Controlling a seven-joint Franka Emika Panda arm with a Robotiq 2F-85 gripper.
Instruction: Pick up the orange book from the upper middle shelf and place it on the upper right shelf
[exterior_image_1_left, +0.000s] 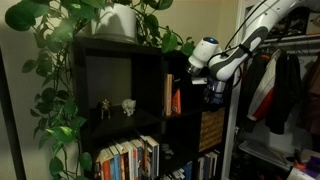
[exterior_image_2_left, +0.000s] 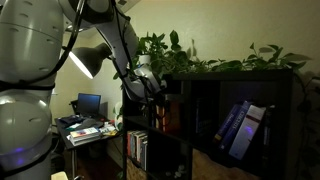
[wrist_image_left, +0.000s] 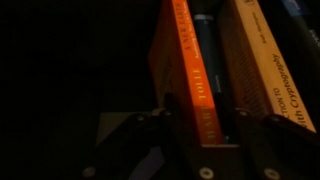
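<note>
In the wrist view the orange book (wrist_image_left: 188, 75) stands upright with its narrow spine facing me, next to a tan book (wrist_image_left: 255, 70) and a thin dark book between them. My gripper (wrist_image_left: 198, 128) is open, with one finger on each side of the orange spine at its lower end. In an exterior view the gripper (exterior_image_1_left: 213, 88) is at the front of the black bookcase, and the orange book (exterior_image_1_left: 177, 99) sits in the upper middle shelf (exterior_image_1_left: 176, 66). In an exterior view the upper right shelf (exterior_image_2_left: 285, 95) holds leaning blue books (exterior_image_2_left: 240, 128).
A wide cell holds small figurines (exterior_image_1_left: 116, 106). A woven basket (exterior_image_1_left: 211, 129) sits in a lower cell, and a row of books (exterior_image_1_left: 128, 160) fills the bottom left. Leafy plants (exterior_image_1_left: 95, 20) hang over the bookcase top. Clothes (exterior_image_1_left: 285, 85) hang beside it.
</note>
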